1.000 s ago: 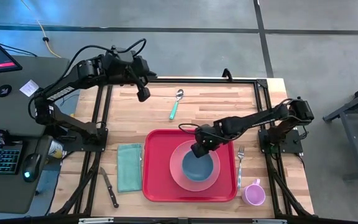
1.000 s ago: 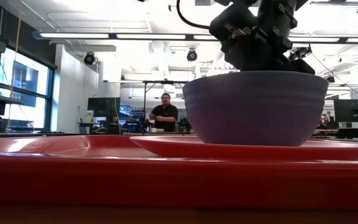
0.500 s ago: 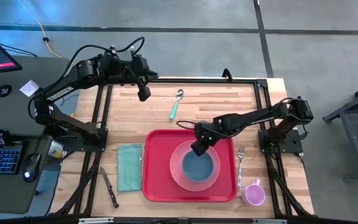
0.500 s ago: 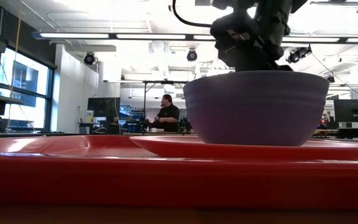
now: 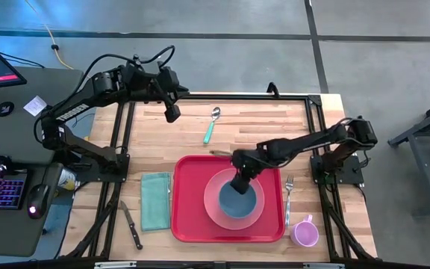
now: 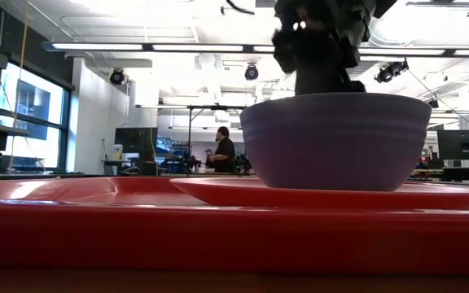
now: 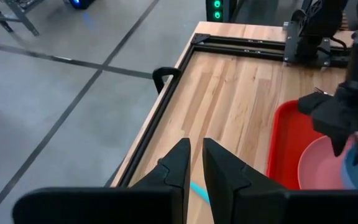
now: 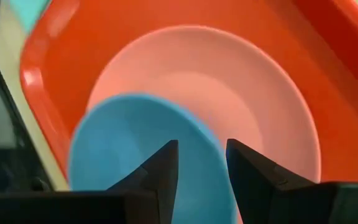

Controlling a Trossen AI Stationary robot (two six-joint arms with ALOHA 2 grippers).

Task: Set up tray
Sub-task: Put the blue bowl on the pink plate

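Note:
The red tray (image 5: pixel 189 218) lies flat on the table's near middle. A round pink plate (image 5: pixel 213 212) sits on it, and a blue bowl (image 5: pixel 242 203) stands upright on the plate (image 8: pixel 229 93). My right gripper (image 5: pixel 240 185) hangs over the bowl's far rim, pointing down, fingers open (image 8: pixel 201 155); the bowl (image 8: pixel 123 155) shows below them. In the low view its dark body stands just above the bowl (image 6: pixel 336 142); whether it touches the rim I cannot tell. My left gripper (image 5: pixel 172 116) is shut and waits above the table's far left (image 7: pixel 195 144).
A teal-handled spoon (image 5: pixel 211 127) lies on the far table. A fork (image 5: pixel 288 196) lies right of the tray, a pink cup (image 5: pixel 304 232) stands near the right near corner. Left of the tray lie a teal napkin (image 5: pixel 155 200) and a knife (image 5: pixel 131 224).
My right gripper has stayed over the bowl's far rim while its wrist has swung round, and it now points more steeply down. The bowl, plate and tray have kept their places.

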